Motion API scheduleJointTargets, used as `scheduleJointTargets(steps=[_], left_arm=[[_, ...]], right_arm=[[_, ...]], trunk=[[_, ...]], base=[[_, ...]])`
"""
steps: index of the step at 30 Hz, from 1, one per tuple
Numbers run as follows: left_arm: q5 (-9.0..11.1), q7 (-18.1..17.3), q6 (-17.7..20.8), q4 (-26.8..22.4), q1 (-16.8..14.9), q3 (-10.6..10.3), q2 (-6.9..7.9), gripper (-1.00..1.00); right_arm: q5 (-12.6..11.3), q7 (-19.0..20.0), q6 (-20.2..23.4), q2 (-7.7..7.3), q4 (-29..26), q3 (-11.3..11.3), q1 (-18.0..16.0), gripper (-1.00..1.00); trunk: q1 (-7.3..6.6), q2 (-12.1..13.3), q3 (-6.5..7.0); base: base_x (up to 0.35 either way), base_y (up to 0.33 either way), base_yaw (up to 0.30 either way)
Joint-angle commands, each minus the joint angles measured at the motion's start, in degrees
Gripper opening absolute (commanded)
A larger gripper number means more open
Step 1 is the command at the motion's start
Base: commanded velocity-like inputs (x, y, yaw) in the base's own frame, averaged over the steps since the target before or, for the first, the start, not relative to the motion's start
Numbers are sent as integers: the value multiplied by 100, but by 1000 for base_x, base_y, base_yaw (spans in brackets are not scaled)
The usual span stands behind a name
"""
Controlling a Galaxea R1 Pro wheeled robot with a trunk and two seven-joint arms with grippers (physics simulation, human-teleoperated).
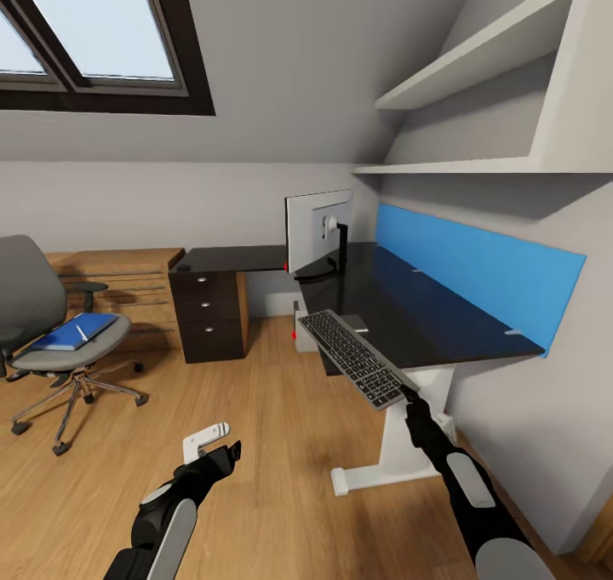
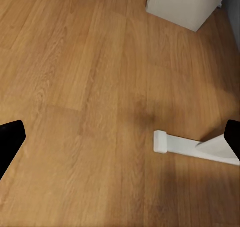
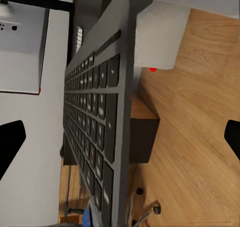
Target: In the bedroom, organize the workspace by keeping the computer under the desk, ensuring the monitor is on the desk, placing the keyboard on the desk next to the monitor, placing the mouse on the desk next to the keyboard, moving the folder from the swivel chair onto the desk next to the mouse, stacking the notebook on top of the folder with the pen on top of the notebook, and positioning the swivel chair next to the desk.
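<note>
Keyboard (image 1: pixel 354 358), long, slim, black keys in a silver-grey frame, is clamped at its near end by the right pincer (image 1: pixel 411 397) and held tilted over the front edge of the glossy black L-shaped desk (image 1: pixel 426 316). Wide light-grey monitor (image 1: pixel 318 230) stands at the desk's inner corner. Light grey computer tower (image 2: pixel 187 4) sits on the floor under the desk. Left pincer (image 1: pixel 214 445) hangs spread over the wood floor, holding nothing. Bright-blue folder (image 1: pixel 75 330) lies on the grey swivel chair (image 1: pixel 42 324), well apart from the desk.
</note>
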Motion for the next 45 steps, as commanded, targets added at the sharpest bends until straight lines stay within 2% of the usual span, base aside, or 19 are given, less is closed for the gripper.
scheduleJointTargets(steps=[1, 33, 45], left_arm=[[60, 54, 12, -7, -4, -6, 1, 100], [60, 45, 13, -6, -4, -6, -1, 100], [67, 45, 11, -5, -4, -6, 1, 100]], right_arm=[[-37, 15, 51, 11, 9, -36, -5, 100], [-46, 55, 95, 97, 76, -34, -5, 100], [-46, 59, 92, 110, 76, -39, -5, 100]], trunk=[[-1, -3, -6], [-1, -3, -6], [-1, -3, -6]], base=[[0, 0, 0], [1, 0, 0], [146, 0, 0]])
